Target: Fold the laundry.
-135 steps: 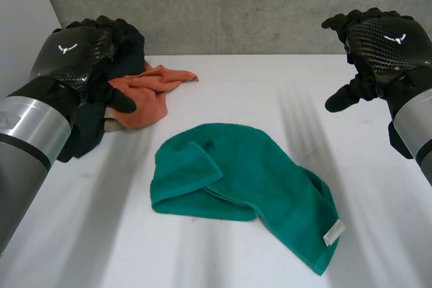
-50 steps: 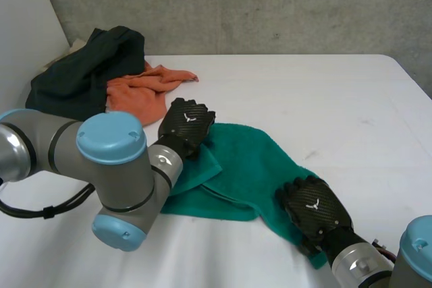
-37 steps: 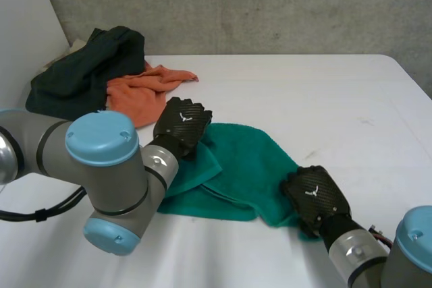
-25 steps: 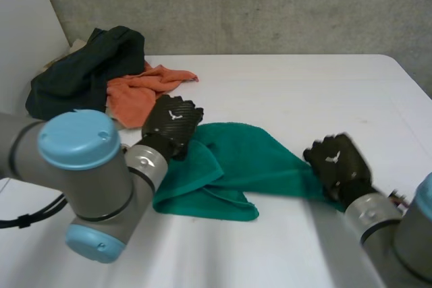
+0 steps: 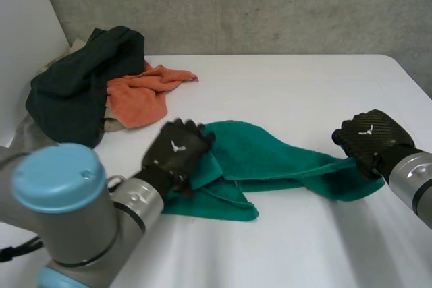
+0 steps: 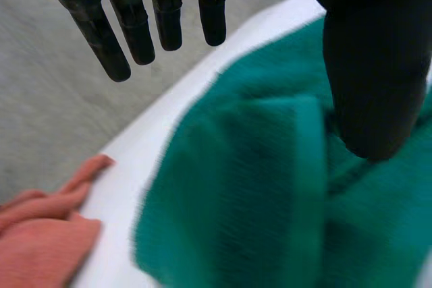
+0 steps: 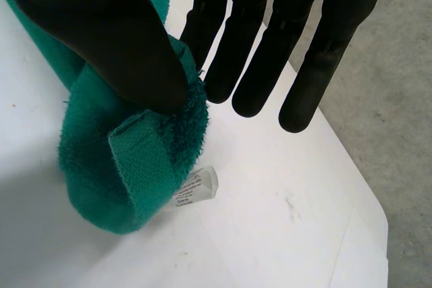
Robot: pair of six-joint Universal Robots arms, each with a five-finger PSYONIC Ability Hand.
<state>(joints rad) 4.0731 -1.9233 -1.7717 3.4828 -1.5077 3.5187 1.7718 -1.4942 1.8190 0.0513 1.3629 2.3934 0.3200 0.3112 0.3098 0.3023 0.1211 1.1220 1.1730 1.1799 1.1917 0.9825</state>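
A green towel (image 5: 270, 160) lies across the middle of the white table (image 5: 297, 85), stretched out to the right and bunched in folds at its left end. My left hand (image 5: 177, 153) hovers over that bunched left end; its fingers (image 6: 138, 25) are straight and its thumb (image 6: 368, 52) stands apart above the towel (image 6: 270, 187), so it is open. My right hand (image 5: 370, 138) holds the towel's right end. Its thumb (image 7: 101, 25) pinches a fold of towel (image 7: 128, 166) against the fingers, with a white label (image 7: 196, 188) hanging just below.
A dark garment (image 5: 81, 79) is heaped at the table's back left, with an orange cloth (image 5: 138, 96) beside it, a little beyond my left hand. The orange cloth (image 6: 34, 241) lies close to the towel's left end. A concrete wall runs behind the table.
My right hand closed on the towel's right end and dragged it rightward, stretching the towel out. My left hand came down open over the left fold.
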